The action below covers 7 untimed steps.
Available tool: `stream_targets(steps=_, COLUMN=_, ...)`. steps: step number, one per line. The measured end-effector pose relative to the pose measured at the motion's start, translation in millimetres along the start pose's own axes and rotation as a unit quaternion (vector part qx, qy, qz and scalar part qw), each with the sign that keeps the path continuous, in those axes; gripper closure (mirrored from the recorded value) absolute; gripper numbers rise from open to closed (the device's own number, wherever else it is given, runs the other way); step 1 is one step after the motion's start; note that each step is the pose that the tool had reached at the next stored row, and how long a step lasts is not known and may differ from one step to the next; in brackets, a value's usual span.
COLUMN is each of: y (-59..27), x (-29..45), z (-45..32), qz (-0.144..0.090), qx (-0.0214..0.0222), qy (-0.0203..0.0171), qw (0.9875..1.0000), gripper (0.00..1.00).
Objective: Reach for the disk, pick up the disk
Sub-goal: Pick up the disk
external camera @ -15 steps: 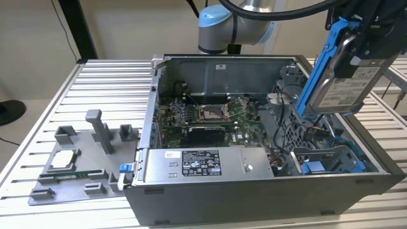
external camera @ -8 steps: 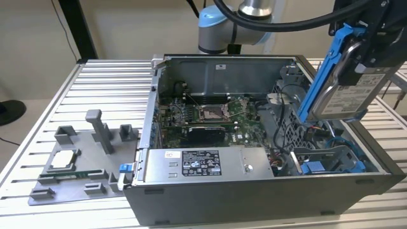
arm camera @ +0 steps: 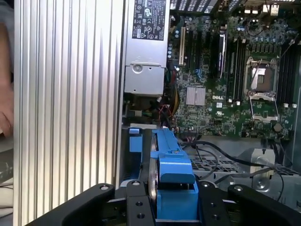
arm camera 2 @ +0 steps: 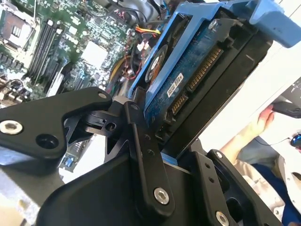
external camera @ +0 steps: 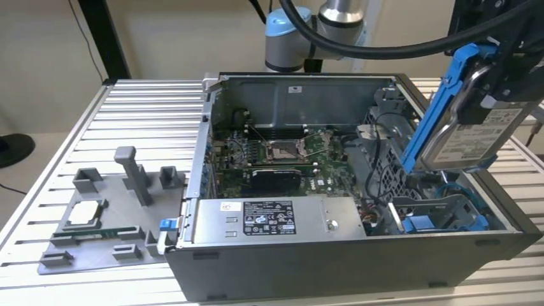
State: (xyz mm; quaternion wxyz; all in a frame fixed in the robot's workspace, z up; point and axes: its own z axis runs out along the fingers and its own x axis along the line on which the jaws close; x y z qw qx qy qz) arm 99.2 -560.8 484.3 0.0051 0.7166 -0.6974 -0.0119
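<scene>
The disk (external camera: 472, 139), a silver-grey drive with a white label in a bright blue bracket, hangs tilted on edge above the open computer case (external camera: 340, 261) on the exterior view's right. My black gripper (external camera: 497, 89) is shut on its upper part. In the second wrist view the fingers (arm camera 2: 143, 141) clamp the disk (arm camera 2: 188, 77), whose blue circuit side and connector show. The first wrist view looks down along the blue bracket (arm camera: 170, 167), which sits between the fingers (arm camera: 136, 205).
Inside the case lie the motherboard (external camera: 281, 153), a grey power supply box (external camera: 272, 220) and a blue drive bay (external camera: 442, 222) below the disk. A grey fixture plate (external camera: 102, 223) with a small square chip (external camera: 85, 213) sits on the ribbed table. A person's hand (arm camera 2: 257, 127) is nearby.
</scene>
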Motion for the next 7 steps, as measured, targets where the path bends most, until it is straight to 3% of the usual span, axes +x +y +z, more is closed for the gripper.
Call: stream_targets(steps=7, y=0.0, x=0.8, z=0.0, qz=0.000, qx=0.0000, qy=0.0000, qw=1.0000, gripper=1.00)
